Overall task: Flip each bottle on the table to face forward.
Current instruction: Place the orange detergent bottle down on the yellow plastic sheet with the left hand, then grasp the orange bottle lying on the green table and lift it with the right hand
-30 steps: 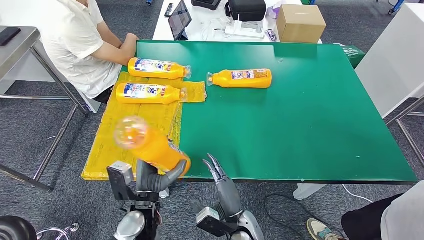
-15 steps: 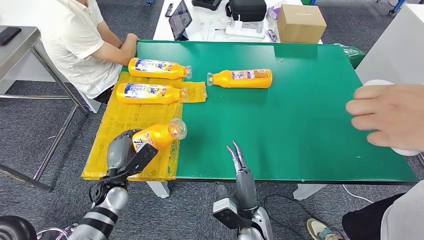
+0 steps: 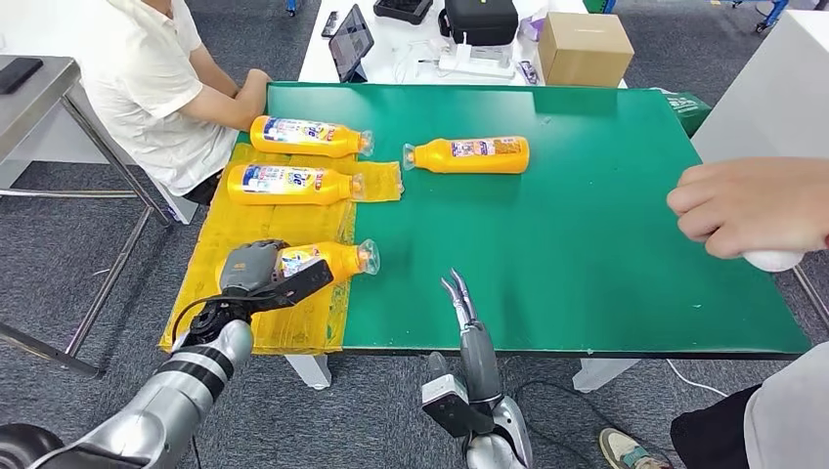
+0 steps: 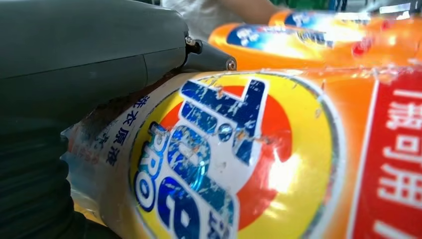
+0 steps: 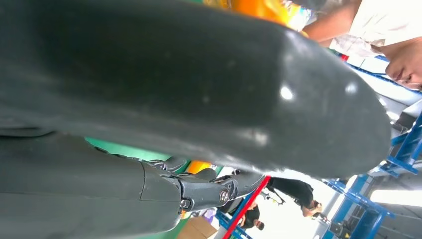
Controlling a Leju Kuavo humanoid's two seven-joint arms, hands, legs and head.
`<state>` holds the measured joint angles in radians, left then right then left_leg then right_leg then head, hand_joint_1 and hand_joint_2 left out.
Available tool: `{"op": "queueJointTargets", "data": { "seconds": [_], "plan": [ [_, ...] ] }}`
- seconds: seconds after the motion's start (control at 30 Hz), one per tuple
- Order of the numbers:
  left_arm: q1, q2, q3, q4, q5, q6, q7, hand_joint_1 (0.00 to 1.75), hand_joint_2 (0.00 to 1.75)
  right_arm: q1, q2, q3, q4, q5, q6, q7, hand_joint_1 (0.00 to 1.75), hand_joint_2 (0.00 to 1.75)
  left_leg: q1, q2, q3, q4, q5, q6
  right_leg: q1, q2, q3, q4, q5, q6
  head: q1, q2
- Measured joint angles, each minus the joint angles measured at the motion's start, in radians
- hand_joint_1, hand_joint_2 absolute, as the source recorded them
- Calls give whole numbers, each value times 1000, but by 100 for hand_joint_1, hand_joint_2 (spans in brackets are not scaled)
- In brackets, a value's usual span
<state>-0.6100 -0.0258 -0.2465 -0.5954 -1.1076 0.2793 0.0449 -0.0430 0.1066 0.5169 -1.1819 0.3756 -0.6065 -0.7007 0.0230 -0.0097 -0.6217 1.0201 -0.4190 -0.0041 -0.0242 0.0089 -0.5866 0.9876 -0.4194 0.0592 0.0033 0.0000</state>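
We are looking down on the green table [image 3: 587,225], our landmark. A yellow mat [image 3: 244,234] is hanging over its left edge, and a person [image 3: 161,83] is sitting at its far left corner. Our left hand [image 3: 256,277] is gripping a bottle [image 3: 332,260] lying on the mat near the table's front edge, cap toward the table's middle. Three more bottles [image 3: 293,183] are lying farther back. Our right hand [image 3: 459,303] is poised at the front edge, fingers straight, holding nothing.

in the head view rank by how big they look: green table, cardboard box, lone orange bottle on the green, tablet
1. green table
2. cardboard box
3. lone orange bottle, close to the box, so unsure
4. tablet

The box and tablet sit farther from the camera.
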Motion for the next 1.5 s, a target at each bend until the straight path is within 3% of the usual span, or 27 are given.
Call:
{"op": "queueJointTargets", "data": {
  "seconds": [0.3,0.57,0.7,0.93,1.13,1.3,1.4,1.5],
  "plan": [
    [-73,-8,-74,101,-97,-120,11,0,175,-2,10,-28,9,-51,38,0,0,0,0,0,6,0,0,0,0,0,7,0,0,0,0,0],
    [-47,-16,-93,67,-35,-98,-89,0,175,3,10,-43,12,-52,25,0,0,0,0,0,6,0,0,0,0,0,7,0,0,0,0,0],
    [29,-25,-93,-35,29,-70,-148,0,175,10,10,-44,14,-60,7,0,0,0,-1,-1,4,0,0,0,0,0,5,0,0,0,0,0],
    [225,-43,-116,-330,175,4,-221,0,175,28,6,-48,15,-70,-37,0,0,0,-1,0,-4,0,0,0,0,0,-4,0,0,0,0,0],
    [331,-53,-136,-511,307,68,-295,0,175,36,1,-50,12,-102,-56,0,0,0,-1,0,-6,0,0,0,0,0,-6,0,0,0,0,0],
    [455,-75,-175,-712,534,182,-396,0,175,81,24,-112,-45,-327,103,0,0,0,-1,0,-8,0,-1,0,0,0,-8,0,0,0,0,0],
    [502,-80,-206,-792,612,228,-439,0,175,107,53,-177,-99,-373,185,0,0,0,-1,0,-9,0,-1,0,0,0,-8,0,0,0,0,0],
    [531,-91,-228,-837,667,249,-462,0,175,120,83,-232,-141,-383,204,2,0,0,-1,0,-8,0,-1,0,0,0,-8,0,0,0,0,0]
  ]
}}
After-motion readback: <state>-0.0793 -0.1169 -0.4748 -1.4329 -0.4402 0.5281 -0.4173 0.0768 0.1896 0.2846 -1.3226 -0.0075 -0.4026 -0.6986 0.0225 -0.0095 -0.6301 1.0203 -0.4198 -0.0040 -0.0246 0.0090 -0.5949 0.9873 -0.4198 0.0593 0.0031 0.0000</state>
